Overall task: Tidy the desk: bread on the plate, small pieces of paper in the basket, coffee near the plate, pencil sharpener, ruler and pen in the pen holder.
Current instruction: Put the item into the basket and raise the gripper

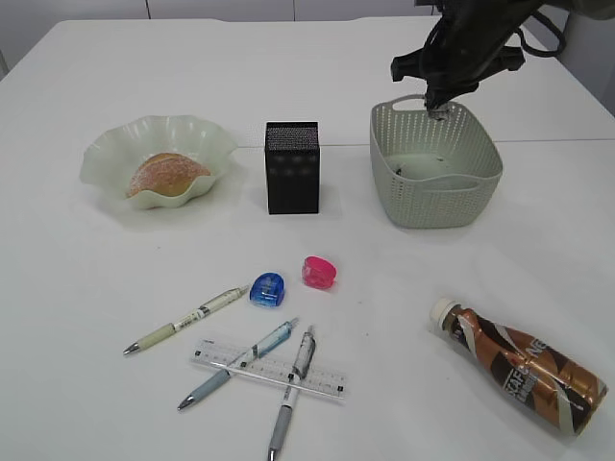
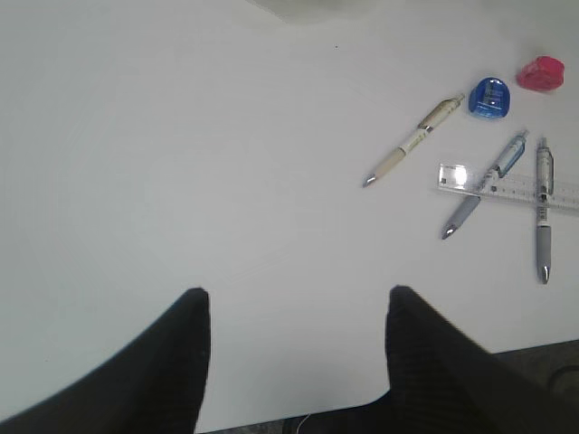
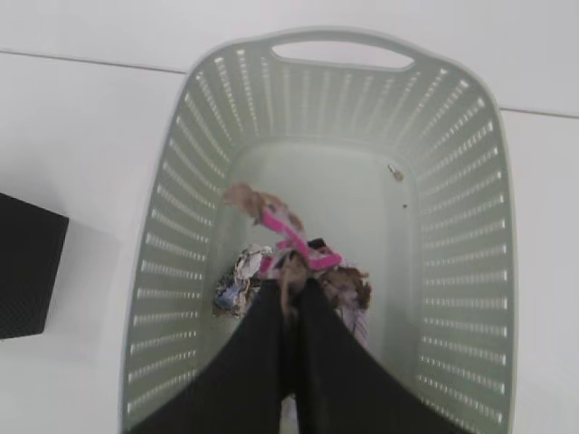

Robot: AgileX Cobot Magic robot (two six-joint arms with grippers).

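Right wrist view: the right gripper (image 3: 294, 289), pressed together on paper scraps (image 3: 289, 258), hangs over the basket (image 3: 172, 226). Left gripper (image 2: 294, 312) stands spread above the white surface (image 2: 181, 136); bread (image 1: 165, 175) sits in the plate (image 1: 106, 154).

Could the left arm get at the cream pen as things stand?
Probably yes: the left gripper is open over bare desk, and the cream pen lies alone, clear of the other pens and ruler.
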